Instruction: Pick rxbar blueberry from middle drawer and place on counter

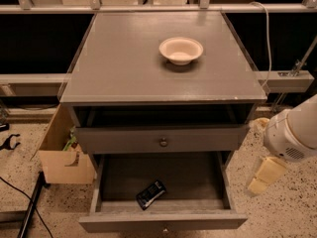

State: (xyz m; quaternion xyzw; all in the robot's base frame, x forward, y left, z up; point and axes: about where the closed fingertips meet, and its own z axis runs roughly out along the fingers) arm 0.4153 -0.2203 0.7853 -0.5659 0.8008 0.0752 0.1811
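The rxbar blueberry (150, 194), a dark wrapped bar, lies flat in the front middle of the open middle drawer (163, 222), which is pulled out toward me. The counter (124, 58) is the grey top of the cabinet. My gripper (258, 182), cream-coloured under the white arm, hangs to the right of the cabinet, outside the drawer, level with the drawer's right side. It holds nothing that I can see. It is well apart from the bar.
A cream bowl (181, 50) stands on the counter toward the back right. A closed knobbed drawer front (161, 140) sits above the open drawer. A cardboard box (62, 157) stands on the floor at the cabinet's left. Cables lie at lower left.
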